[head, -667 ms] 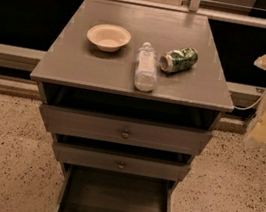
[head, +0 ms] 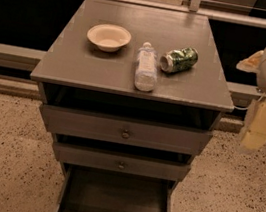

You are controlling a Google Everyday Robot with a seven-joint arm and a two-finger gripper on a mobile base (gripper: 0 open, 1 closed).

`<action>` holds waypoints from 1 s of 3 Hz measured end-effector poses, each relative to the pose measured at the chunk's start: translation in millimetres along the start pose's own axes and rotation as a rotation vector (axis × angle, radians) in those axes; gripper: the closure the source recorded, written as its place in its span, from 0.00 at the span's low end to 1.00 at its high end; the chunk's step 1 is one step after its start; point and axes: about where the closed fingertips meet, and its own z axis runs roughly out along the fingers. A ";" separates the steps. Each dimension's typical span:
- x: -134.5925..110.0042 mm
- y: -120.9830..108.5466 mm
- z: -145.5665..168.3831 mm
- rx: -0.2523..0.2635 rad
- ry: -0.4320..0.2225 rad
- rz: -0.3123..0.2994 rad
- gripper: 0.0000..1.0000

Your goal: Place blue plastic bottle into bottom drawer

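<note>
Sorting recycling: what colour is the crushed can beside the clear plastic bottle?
Crushed can: green with white, camera view. Gripper hangs right of grey cabinet.

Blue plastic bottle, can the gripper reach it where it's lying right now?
Probably yes: the blue plastic bottle lies uncovered on the cabinet top, the gripper hangs beside its right edge, though the green can sits close.
</note>
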 end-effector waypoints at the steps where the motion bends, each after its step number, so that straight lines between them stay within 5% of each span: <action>1: -15.7 0.7 12.3 0.021 -0.078 -0.153 0.00; 2: -19.4 -6.5 10.7 0.040 -0.074 -0.252 0.00; 3: -34.9 -41.5 41.4 0.032 -0.082 -0.312 0.00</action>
